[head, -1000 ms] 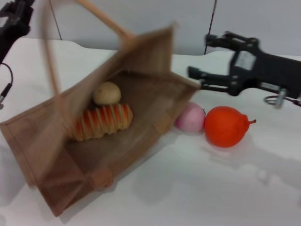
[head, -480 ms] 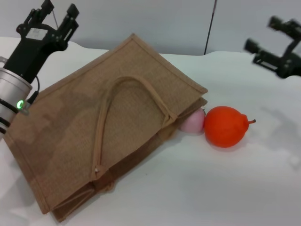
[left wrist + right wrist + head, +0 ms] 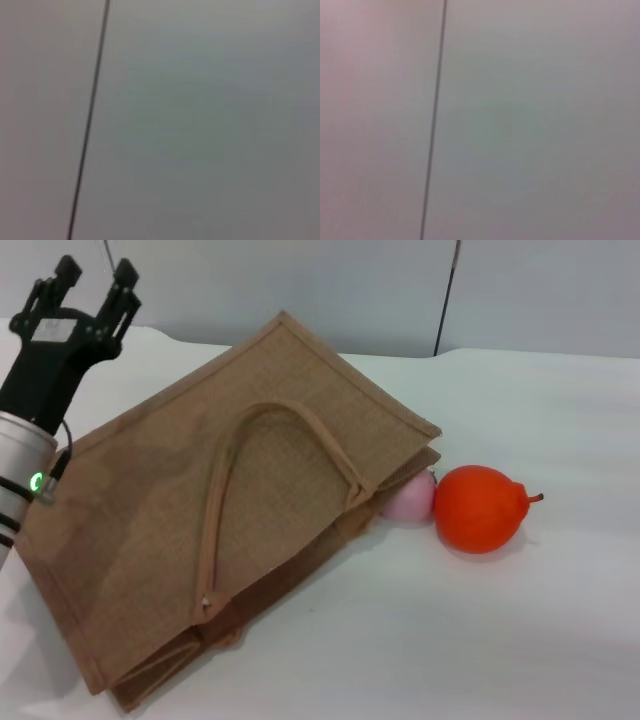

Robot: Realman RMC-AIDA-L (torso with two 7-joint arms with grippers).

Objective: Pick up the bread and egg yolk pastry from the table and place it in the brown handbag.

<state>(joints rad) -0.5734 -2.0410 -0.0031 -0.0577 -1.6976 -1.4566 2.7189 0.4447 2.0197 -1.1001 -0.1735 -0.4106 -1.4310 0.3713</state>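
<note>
brown handbag (image 3: pixel 150 530): tan-brown woven jute, coarse even weave; strap handle (image 3: pixel 262 475) a paler tan, across the middle of the bag.
left tool (image 3: pixel 84 285): black fingers (silver-grey arm behind, with a small green light).
peach (image 3: pixel 410 498): pale pink, well off from the tool, past the bag.
pear-shaped fruit (image 3: pixel 482 508): bright orange-red, brown stem.
counter (image 3: pixel 480 640): plain white.
wall (image 3: pixel 200 125): flat grey, two dark seam lines.
</note>
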